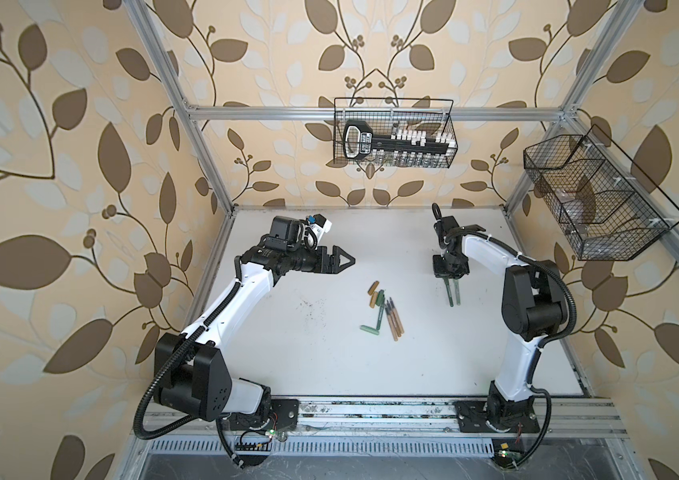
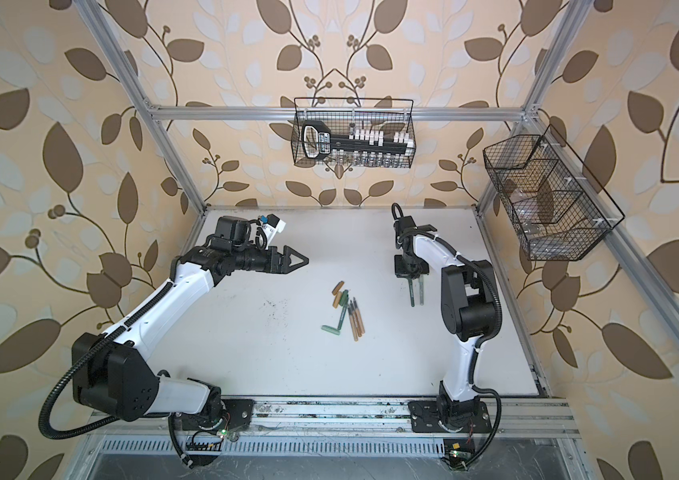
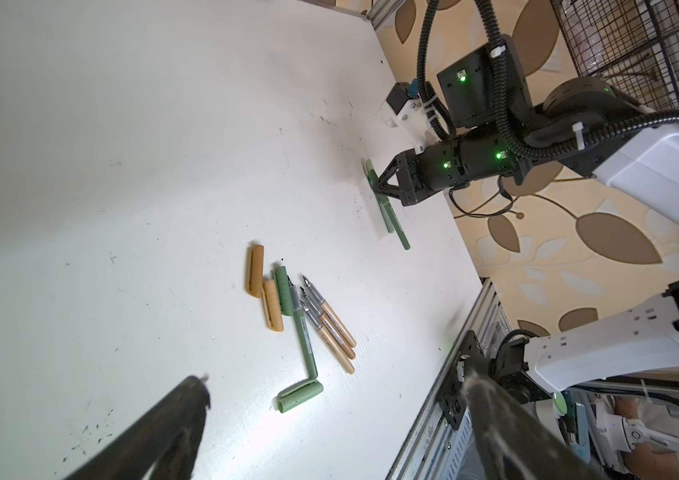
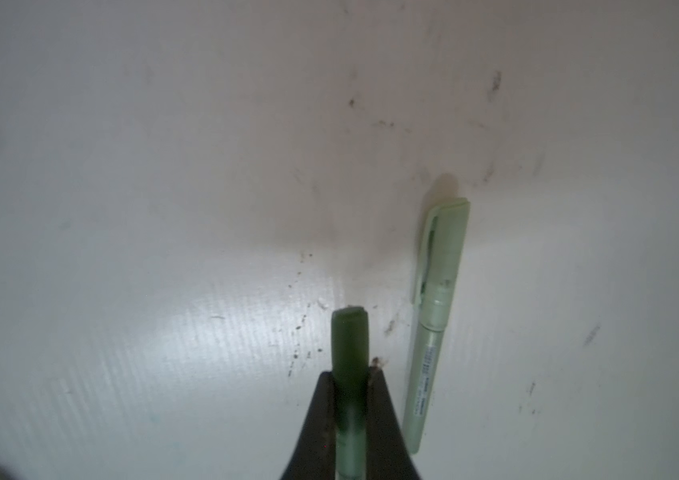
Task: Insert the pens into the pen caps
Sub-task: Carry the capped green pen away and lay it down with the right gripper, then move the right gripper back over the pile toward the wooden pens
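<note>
My right gripper [image 4: 350, 376] is shut on a capped dark green pen [image 4: 350, 336] low over the white table, at the right in both top views [image 1: 450, 277]. A capped pale green pen [image 4: 437, 316] lies right beside it. In the middle lies a cluster of pens [image 1: 389, 318]: one green and three tan, all uncapped [image 3: 331, 328]. Beside them are two tan pen caps [image 3: 255, 270], a dark green cap [image 3: 282, 291] and a pale mint cap [image 3: 300, 397]. My left gripper [image 3: 335, 386] is open and empty, raised left of the cluster [image 1: 348, 261].
A wire basket [image 1: 396, 133] with a black tool hangs on the back rail. A second wire basket [image 1: 595, 199] hangs on the right frame. An aluminium rail [image 1: 371, 411] runs along the table's front edge, carrying both arm bases.
</note>
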{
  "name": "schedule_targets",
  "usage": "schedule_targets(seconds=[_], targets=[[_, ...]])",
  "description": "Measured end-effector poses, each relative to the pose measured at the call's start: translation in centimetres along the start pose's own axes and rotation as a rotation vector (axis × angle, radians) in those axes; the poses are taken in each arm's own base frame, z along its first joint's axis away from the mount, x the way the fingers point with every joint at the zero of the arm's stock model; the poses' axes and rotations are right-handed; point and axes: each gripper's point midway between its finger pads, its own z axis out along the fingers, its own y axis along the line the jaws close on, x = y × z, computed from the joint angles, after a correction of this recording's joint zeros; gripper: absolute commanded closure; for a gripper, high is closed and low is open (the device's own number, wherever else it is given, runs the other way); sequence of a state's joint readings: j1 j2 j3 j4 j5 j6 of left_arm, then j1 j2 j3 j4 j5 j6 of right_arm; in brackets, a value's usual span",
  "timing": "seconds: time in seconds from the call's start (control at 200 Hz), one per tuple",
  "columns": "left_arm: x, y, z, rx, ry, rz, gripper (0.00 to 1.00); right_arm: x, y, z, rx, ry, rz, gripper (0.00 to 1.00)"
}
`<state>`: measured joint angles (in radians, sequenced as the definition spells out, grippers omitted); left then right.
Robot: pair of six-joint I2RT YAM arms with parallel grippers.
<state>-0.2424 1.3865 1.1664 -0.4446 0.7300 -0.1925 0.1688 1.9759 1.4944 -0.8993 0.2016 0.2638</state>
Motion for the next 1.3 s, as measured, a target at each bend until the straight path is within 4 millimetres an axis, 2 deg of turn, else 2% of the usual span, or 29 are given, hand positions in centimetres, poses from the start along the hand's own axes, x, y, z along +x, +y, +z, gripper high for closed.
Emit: schedule_targets(seconds=[0.08, 0.16, 0.25, 0.465, 0.55, 0.6, 0.715, 0.85, 0.945, 1.03, 1.14, 1.3], targets=[[0.4, 0.4, 0.1, -0.012, 0.007, -0.009, 0.01, 0.1, -0.9, 0.7, 0.039, 0.018, -0.008, 0.9], [0.7, 0.8, 0.3, -0.024, 0.012, -0.016, 0.01, 0.3, -1.3, 1.1, 0.063, 0.033, -0.021, 0.82], [0.9, 1.1, 0.3, -0.035, 0.014, -0.02, 0.01, 0.4, -1.5, 1.1, 0.074, 0.038, -0.029, 0.82], [1.6, 1.1, 0.1, -0.04, 0.014, -0.023, 0.01, 0.4, -1.5, 1.1, 0.077, 0.038, -0.034, 0.74], [2.1, 1.4, -0.1, -0.056, 0.014, -0.029, 0.01, 0.5, -1.3, 1.1, 0.066, 0.04, -0.045, 0.69], [2.6, 1.8, -0.1, -0.071, 0.018, -0.04, 0.01, 0.5, -0.7, 0.9, 0.044, 0.038, -0.06, 0.62], [3.3, 3.0, 0.0, -0.124, 0.024, -0.075, 0.01, 1.2, 2.8, -1.4, -0.06, -0.023, -0.156, 0.52], [4.1, 4.3, -0.2, -0.19, 0.019, -0.112, 0.01, 3.7, 9.3, -6.4, -0.235, -0.125, -0.311, 0.48], [4.2, 5.1, -0.5, -0.236, 0.007, -0.13, 0.01, 5.8, 13.4, -8.6, -0.336, -0.156, -0.397, 0.48], [4.1, 5.7, -0.6, -0.274, -0.005, -0.143, 0.01, 7.3, 16.2, -9.2, -0.392, -0.152, -0.445, 0.48], [3.9, 6.2, -0.8, -0.302, -0.02, -0.16, 0.01, 8.9, 19.1, -8.9, -0.441, -0.122, -0.468, 0.48], [3.8, 6.7, -0.4, -0.312, -0.025, -0.181, 0.01, 9.9, 20.9, -7.2, -0.463, -0.052, -0.431, 0.51]])
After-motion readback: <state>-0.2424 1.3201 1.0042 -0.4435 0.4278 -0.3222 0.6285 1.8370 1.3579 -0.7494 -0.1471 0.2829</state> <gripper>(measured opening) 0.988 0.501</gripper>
